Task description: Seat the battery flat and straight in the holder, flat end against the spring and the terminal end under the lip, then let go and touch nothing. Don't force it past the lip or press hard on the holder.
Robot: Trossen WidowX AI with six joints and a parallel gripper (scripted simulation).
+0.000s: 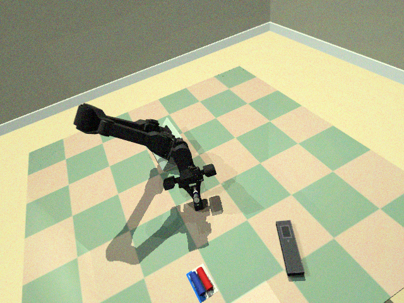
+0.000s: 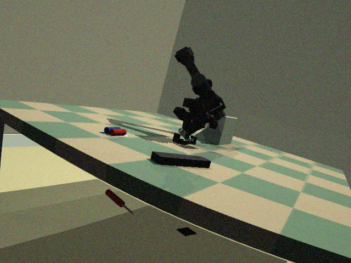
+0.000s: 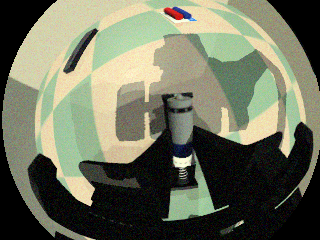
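Upper left of the top view: black arm (image 1: 130, 132) reaching down and right across the green and tan checkered table (image 1: 293, 182). Centre of the frame: gripper (image 1: 196, 196) nearly closed, clamped on the battery (image 1: 196, 197), a small grey cylinder with a blue band, pointing toward the lower edge of the frame. Just below its tip, the holder (image 1: 202, 204), a small dark block partly hidden by the battery and the fingers; contact between battery and holder likely, seating not clear from this view. Bottom centre: 1 blue cylinder (image 1: 196, 282) and 1 red cylinder (image 1: 204, 278) side by side, touching, on a white card. Lower right: long flat black remote (image 1: 290, 247), well apart from the gripper.

Exterior view, left to right: red-handled screwdriver (image 2: 115, 198) on the lower surface below the table edge; the 2 cylinders at centre left; black remote in the middle foreground; behind it the gripper (image 2: 185, 134) tilted down with the battery's lower end at the holder (image 2: 185, 139); grey wedge-shaped base (image 2: 221, 131) just right of it.

Wrist view, centre: battery (image 3: 180, 127) upright in the frame, blue band and a spring (image 3: 183, 175) below it, dark fingers on either side.
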